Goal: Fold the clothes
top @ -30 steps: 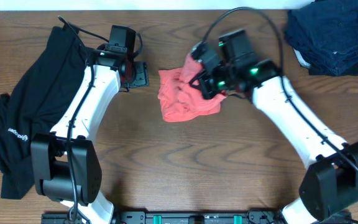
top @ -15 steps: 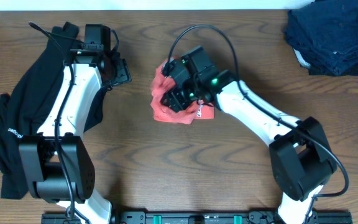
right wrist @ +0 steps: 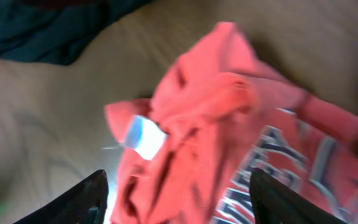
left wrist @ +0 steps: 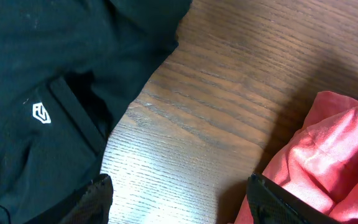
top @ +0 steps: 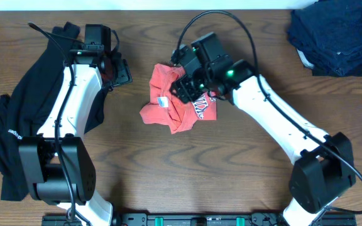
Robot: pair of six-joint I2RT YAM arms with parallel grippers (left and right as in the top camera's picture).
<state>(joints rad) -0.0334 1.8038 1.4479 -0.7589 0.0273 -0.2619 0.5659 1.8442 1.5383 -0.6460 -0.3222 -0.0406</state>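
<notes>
The red-orange T-shirt (top: 171, 107) lies crumpled at the table's middle, with its varsity lettering (top: 203, 108) and a white neck label (top: 163, 102) showing. My right gripper (top: 191, 88) hovers right over it, open. In the right wrist view the shirt (right wrist: 229, 124) lies loose below the wide-apart fingers (right wrist: 82, 202) of the gripper (right wrist: 179, 205). The black top (top: 24, 113) sprawls at the left. My left gripper (top: 119, 72) stands open between the two garments. In the left wrist view this gripper (left wrist: 179, 208) has bare wood between its fingers, the black top (left wrist: 42, 93) to its left and the red shirt (left wrist: 334, 162) to its right.
A pile of dark blue garments (top: 335, 34) sits at the far right corner. Brown wood tabletop (top: 187, 169) stretches in front of the shirt. The black top reaches the table's left edge.
My right gripper has opened and let go of the red shirt, which it carried leftward; the shirt now lies spread lower and wider. The left arm drew back to the left, then held still.
</notes>
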